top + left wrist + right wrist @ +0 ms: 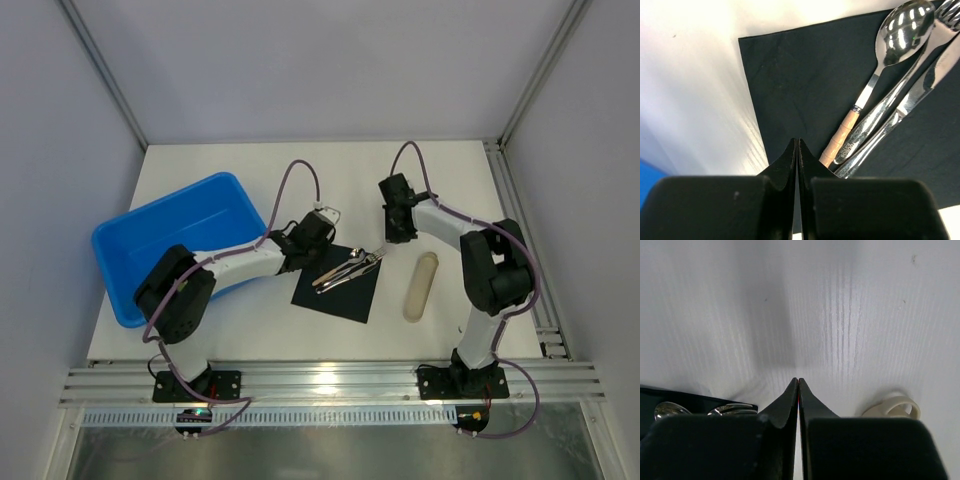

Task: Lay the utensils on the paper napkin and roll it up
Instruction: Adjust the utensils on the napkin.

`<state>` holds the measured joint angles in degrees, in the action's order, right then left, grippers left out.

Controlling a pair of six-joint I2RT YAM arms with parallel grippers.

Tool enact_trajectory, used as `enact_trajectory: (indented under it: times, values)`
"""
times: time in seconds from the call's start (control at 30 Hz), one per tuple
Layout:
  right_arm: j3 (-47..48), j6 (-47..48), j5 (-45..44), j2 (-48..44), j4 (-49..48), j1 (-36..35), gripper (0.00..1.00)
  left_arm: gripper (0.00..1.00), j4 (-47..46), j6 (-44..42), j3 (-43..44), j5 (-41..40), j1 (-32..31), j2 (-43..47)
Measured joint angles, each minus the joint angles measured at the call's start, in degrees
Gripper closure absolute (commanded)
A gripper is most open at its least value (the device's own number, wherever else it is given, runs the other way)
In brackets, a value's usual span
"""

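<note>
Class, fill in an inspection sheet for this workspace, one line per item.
Surface: white table.
Job's things: shiny silver metal utensils lie diagonally on the flat black paper napkin, which is not yet rolled.
Clutter: blue plastic tub at left; beige cylinder right of the napkin.
Grippers: left gripper shut over the napkin; right gripper shut over the table.
Cables: purple cables loop above both arms.
Surroundings: grey walls, metal frame posts.

The left arm (235, 262) and right arm (445, 218) each had white links, black joints and a thin mauve cable (300, 163) looping alongside.
</note>
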<state>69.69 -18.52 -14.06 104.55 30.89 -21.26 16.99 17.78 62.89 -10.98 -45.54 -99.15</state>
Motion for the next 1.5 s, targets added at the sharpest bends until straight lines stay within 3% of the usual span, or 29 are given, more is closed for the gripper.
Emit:
enact_trajectory:
  times: [1.0, 1.43, 1.5]
  values:
    - [-0.1, 2.2, 6.1, 2.6, -3.1, -4.0, 0.96, 1.0, -2.3, -0.2, 1.4, 1.4, 0.0, -5.4]
    - [-0.6, 2.0, 4.2, 1.9, -3.0, -4.5, 0.96, 1.0, -2.3, 0.3, 1.4, 0.0, 0.0, -4.9]
    - [-1.4, 1.6, 2.3, 0.0, -2.5, -4.5, 0.96, 0.89, -1.7, 1.0, 1.4, -1.6, 0.0, -3.3]
